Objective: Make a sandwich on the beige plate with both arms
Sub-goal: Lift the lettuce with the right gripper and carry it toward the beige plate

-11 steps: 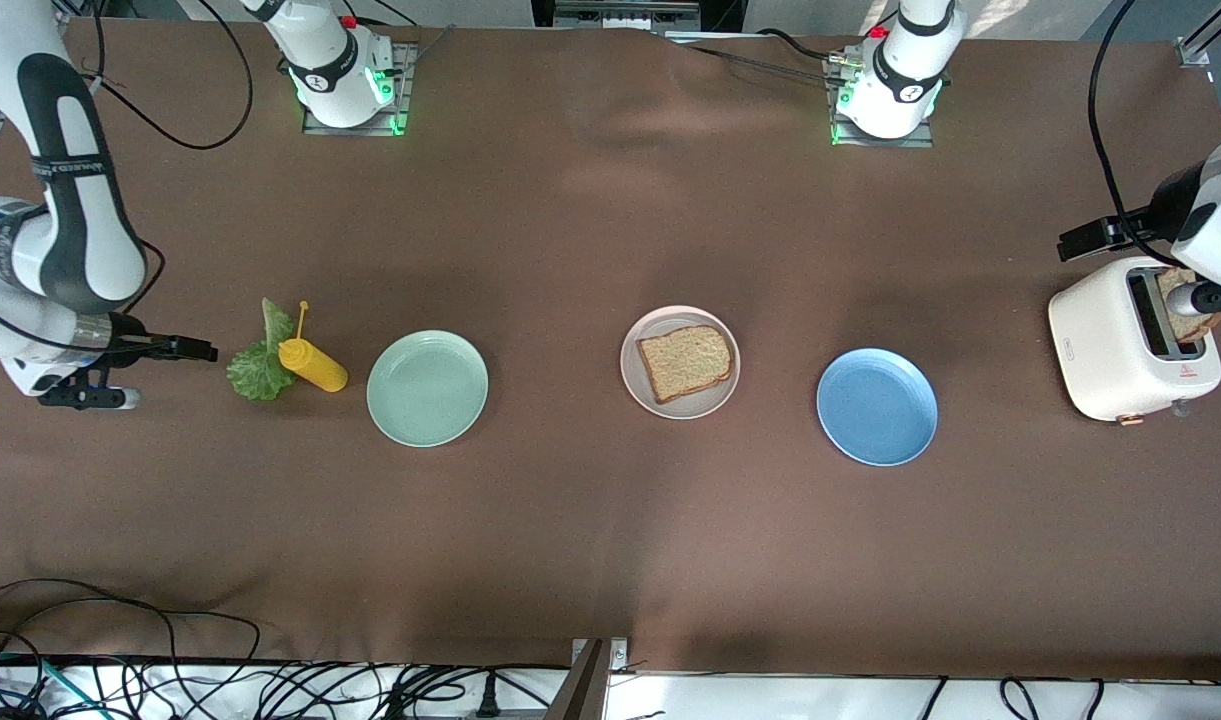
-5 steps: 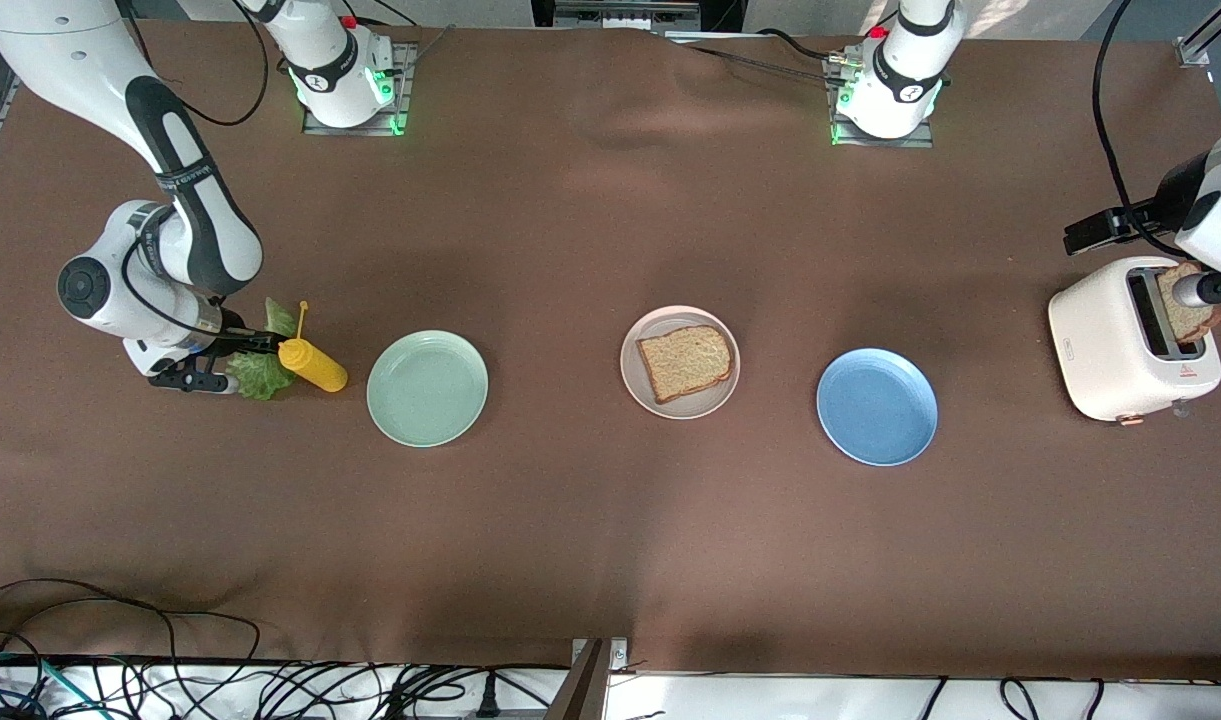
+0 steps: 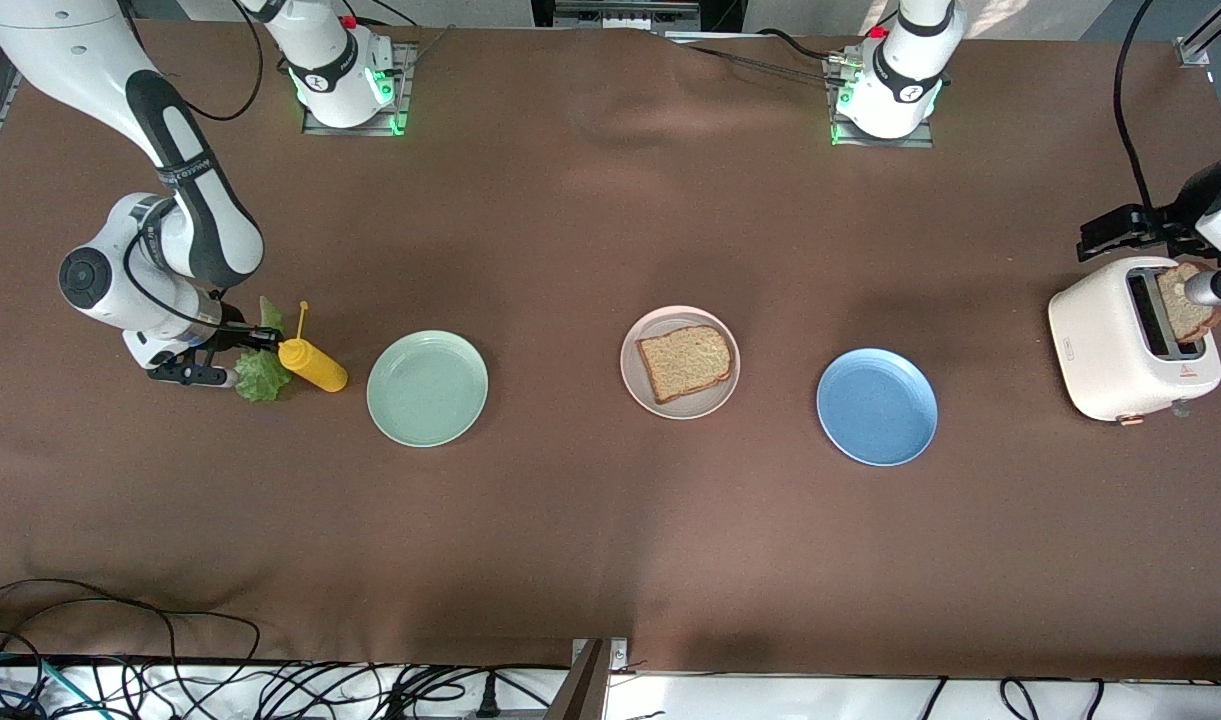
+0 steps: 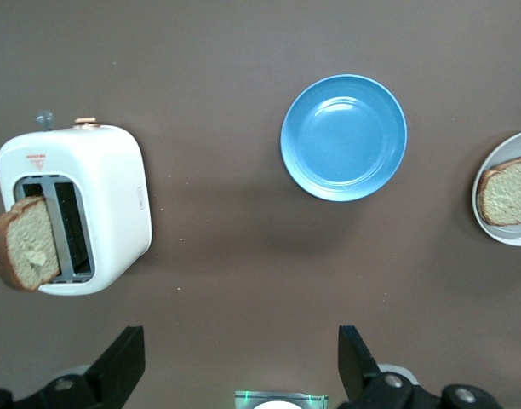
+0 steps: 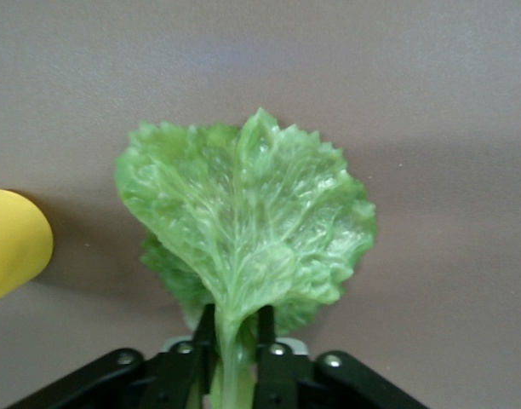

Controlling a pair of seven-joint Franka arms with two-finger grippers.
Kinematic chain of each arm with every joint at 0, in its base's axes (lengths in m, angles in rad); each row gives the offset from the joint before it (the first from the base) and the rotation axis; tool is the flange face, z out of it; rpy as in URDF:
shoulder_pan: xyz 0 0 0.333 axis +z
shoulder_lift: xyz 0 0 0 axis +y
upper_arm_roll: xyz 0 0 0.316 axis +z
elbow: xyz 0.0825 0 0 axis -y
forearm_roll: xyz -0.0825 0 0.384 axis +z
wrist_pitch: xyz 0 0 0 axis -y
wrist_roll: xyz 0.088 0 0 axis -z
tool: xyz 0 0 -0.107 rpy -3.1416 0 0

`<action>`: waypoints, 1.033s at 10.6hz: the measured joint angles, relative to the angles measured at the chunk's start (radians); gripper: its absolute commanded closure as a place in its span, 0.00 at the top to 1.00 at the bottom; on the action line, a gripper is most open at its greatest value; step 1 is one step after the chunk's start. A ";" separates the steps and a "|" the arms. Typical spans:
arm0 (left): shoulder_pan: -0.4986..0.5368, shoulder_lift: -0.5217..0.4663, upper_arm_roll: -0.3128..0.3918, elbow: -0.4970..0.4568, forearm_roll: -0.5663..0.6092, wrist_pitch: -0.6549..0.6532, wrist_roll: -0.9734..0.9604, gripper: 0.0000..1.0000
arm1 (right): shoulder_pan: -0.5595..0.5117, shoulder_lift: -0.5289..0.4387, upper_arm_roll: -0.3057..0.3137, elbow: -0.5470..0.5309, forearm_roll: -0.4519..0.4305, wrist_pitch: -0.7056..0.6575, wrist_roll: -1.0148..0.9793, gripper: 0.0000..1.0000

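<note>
Over brown table [image 3: 590,520], right gripper [image 5: 237,345] pinches lettuce leaf [image 5: 248,226] stem

Bright, even overhead light; soft shadows fall on the brown counter [image 3: 610,520], mild glare on the blue plate [image 4: 344,136], frames sharp throughout

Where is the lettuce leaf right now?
The lettuce leaf lies at the right arm's end of the table, beside the yellow mustard bottle, its stem pinched in the right hand.
</note>
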 measured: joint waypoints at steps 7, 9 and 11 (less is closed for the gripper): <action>0.019 0.000 -0.048 -0.008 -0.014 0.004 0.032 1.00 | -0.001 -0.107 -0.025 0.127 0.000 -0.260 -0.002 0.02; 0.020 0.000 -0.053 -0.008 -0.014 0.004 0.027 1.00 | -0.001 -0.117 -0.025 0.218 -0.001 -0.374 -0.002 0.02; 0.024 0.000 -0.050 -0.008 -0.014 0.004 0.026 1.00 | -0.002 -0.118 -0.029 0.304 -0.001 -0.461 -0.002 0.00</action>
